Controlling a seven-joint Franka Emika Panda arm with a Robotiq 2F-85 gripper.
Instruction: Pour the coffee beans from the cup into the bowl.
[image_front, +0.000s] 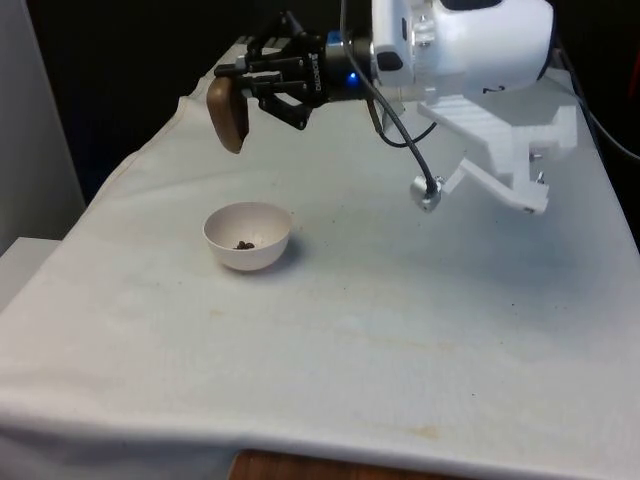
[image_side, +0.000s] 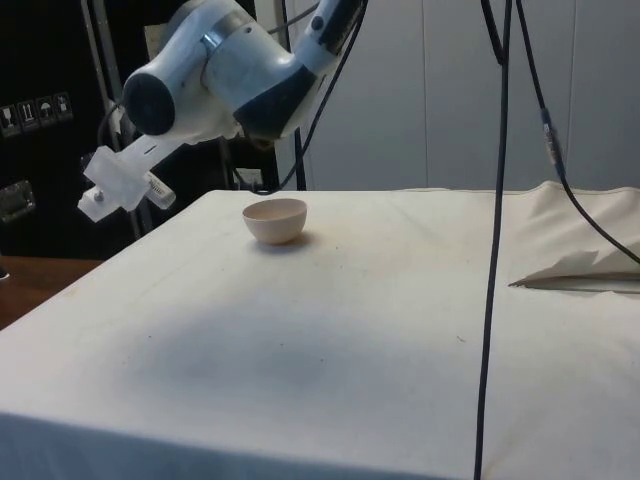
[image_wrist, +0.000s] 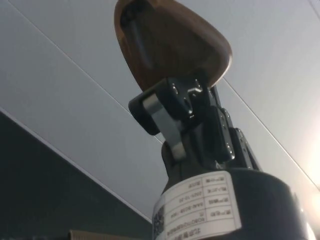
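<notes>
A white bowl (image_front: 248, 236) stands on the cloth towards the front view's left, with a few dark coffee beans (image_front: 244, 243) at its bottom. Above it and a little farther back, my gripper (image_front: 240, 82) is turned sideways and shut on a brown cup (image_front: 228, 115), which is tipped far over. The wrist view has the cup (image_wrist: 170, 40) clamped between the fingers (image_wrist: 160, 117) of the gripper (image_wrist: 182, 100), with part of its dark inside showing. From the side, the bowl (image_side: 275, 220) sits near the table's far edge, below the arm.
Black cables (image_side: 497, 250) hang down in front of the side camera. A fold of the cloth (image_side: 580, 270) lies raised at the side view's right. The cloth (image_front: 420, 330) around the bowl is flat and bare.
</notes>
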